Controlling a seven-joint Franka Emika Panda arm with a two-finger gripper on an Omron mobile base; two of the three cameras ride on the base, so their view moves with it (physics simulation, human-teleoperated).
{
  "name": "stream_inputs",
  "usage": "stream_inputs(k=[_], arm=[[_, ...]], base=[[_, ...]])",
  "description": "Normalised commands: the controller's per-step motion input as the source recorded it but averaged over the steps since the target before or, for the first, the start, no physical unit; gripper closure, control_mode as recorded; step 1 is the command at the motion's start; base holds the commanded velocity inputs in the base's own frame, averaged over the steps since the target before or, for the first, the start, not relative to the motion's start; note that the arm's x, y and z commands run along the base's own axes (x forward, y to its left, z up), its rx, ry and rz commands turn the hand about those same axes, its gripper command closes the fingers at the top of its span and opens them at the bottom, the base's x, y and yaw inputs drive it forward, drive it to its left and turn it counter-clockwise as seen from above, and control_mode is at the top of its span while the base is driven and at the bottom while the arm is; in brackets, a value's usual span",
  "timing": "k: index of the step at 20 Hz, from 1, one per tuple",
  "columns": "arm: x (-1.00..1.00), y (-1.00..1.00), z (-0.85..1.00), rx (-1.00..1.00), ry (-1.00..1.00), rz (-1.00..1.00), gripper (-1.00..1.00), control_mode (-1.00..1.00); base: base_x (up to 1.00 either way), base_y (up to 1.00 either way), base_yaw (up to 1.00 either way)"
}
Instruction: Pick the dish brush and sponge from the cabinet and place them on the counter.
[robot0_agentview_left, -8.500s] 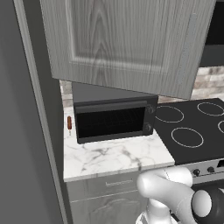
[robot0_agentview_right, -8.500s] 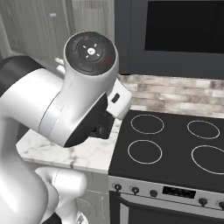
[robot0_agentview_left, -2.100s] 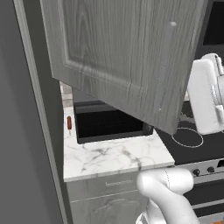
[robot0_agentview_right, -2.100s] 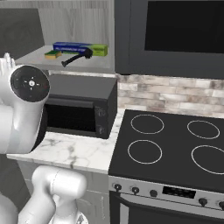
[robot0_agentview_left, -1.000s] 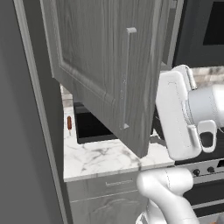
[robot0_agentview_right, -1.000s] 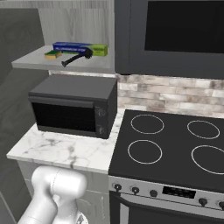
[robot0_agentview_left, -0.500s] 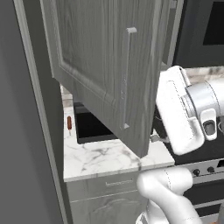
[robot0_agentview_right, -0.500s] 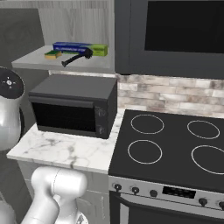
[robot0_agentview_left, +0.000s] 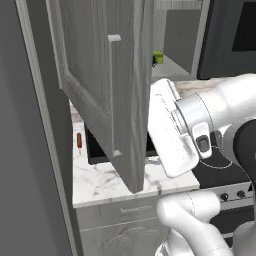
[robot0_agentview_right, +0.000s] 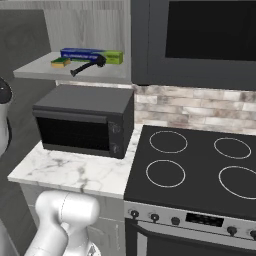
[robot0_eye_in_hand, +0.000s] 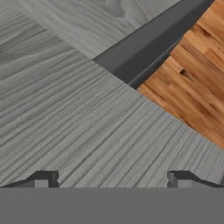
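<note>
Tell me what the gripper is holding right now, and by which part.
Nothing. The gripper is open and empty, facing the grey cabinet door.

A kitchen: stovetop (robot0_agentview_right: 200, 162), toaster oven (robot0_agentview_right: 85, 122) on a marble counter (robot0_agentview_right: 75, 175), wall cabinet (robot0_agentview_left: 107, 85)

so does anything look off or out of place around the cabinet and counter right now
Nothing stands out. The cabinet door is swung wide open. On the shelf, the sponge, dish brush and long blue-and-green box lie flat. The toaster oven sits squarely on the counter. No spills or damage.
</note>
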Motion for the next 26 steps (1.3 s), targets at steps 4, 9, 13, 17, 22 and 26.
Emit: stream_inputs(k=[4, 9, 13, 17, 22, 26], arm=[[0.28, 0.97, -0.09, -0.07, 0.0, -0.05, -1.0, -1.0], [0.12, 0.56, -0.01, -0.14, 0.0, -0.12, -1.0, -1.0], [0.14, 0.3, -0.05, -0.16, 0.0, -0.11, -1.0, -1.0], [0.03, 0.17, -0.03, -0.07, 0.0, -0.02, -1.0, -1.0], [0.0, 0.02, 0.0, 0.0, 0.0, 0.0, -1.0, -1.0], [0.0, -0.04, 0.0, 0.0, 0.0, 0.0, -1.0, -1.0]], base=[[0.0, 0.0, 0.0], [0.0, 0.0, 0.0], [0.0, 0.0, 0.0], [0.0, 0.0, 0.0], [0.0, 0.0, 0.0], [0.0, 0.0, 0.0]])
